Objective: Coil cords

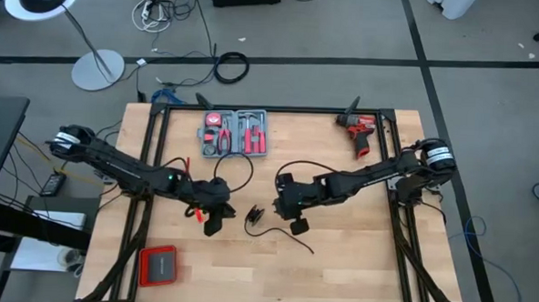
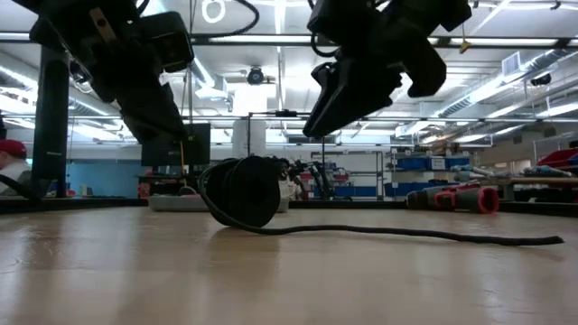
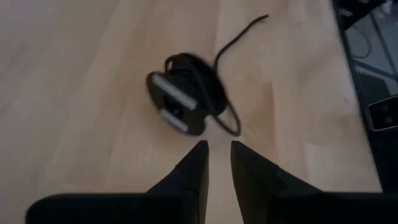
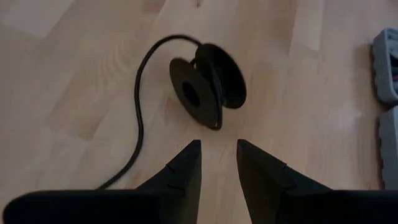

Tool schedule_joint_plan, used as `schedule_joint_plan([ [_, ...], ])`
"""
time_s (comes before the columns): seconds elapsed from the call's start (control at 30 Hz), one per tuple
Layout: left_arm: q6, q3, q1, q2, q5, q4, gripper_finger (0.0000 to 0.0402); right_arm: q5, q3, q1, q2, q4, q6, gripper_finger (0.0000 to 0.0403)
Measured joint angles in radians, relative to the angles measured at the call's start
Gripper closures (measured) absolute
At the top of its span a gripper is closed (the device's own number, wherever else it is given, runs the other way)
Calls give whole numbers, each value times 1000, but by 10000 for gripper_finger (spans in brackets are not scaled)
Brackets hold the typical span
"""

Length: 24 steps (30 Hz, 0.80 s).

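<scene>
The thin black cord lies on the wooden table between my two grippers. Its small black spool [image 1: 254, 213] rests on the table with some turns of cable wound around it, as the left wrist view [image 3: 186, 102] and the right wrist view [image 4: 208, 84] also show. The loose tail [image 1: 293, 238] trails along the table toward the near right and shows in the low view [image 2: 406, 233]. My left gripper [image 1: 213, 224] [image 3: 219, 144] hovers to the spool's left, slightly open and empty. My right gripper [image 1: 296, 225] [image 4: 219, 142] hovers to its right, slightly open and empty.
An open grey tool case [image 1: 236, 134] with red-handled tools lies at the far middle. A red power drill [image 1: 360, 129] lies at the far right. A red and grey case [image 1: 159, 265] lies at the near left. A black frame [image 1: 271, 110] borders the table.
</scene>
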Motion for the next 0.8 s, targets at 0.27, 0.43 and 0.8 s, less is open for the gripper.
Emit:
schedule_joint_plan([
  [0.27, -4, 0, -24, 43, -19, 78, 330, -2, 0, -18, -2, 21, 15, 286],
  [0.43, -3, 0, -26, 44, -22, 90, 330, -2, 0, -23, -2, 28, 20, 287],
  [0.8, 46, 0, -40, 44, -39, 94, 330, -8, 0, -23, -1, 35, 130, 287],
])
